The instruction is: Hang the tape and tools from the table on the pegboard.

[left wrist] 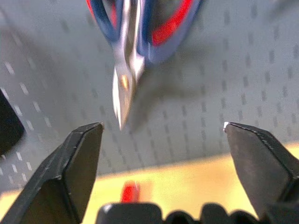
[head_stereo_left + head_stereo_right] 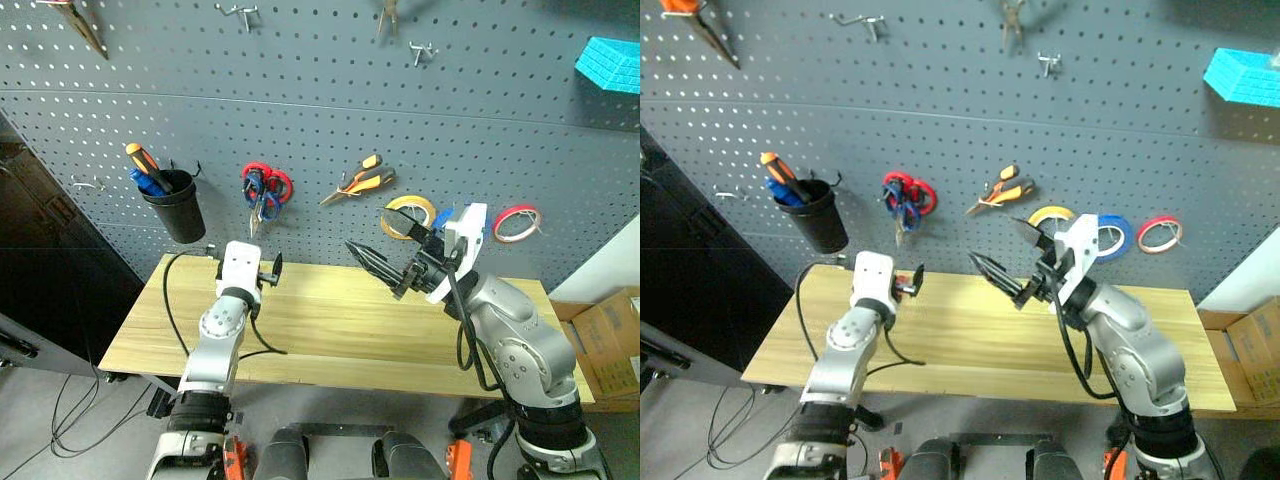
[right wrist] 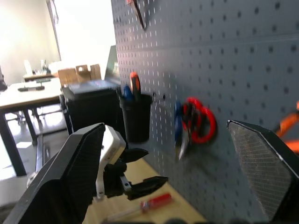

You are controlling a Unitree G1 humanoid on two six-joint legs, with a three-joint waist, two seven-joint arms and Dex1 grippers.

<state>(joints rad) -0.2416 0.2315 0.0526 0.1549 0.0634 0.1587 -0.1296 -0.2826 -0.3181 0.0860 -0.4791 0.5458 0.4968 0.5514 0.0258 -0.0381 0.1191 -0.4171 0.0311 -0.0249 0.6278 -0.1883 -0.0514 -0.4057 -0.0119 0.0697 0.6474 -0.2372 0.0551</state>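
Left gripper (image 1: pixel 161 140) fingers wide, scissors (image 1: pixel 126 70) blurred beyond, handles cropped, right gripper (image 2: pixel 385 265) wide

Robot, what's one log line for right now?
scissors: hanging on pegboard | left gripper: open, empty, below scissors | right gripper: open, empty | pliers, blue tape: hung

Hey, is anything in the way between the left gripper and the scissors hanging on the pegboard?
Nothing visible. The left gripper is open and faces the scissors on the pegboard, with only open air between its fingers and the blade tips.
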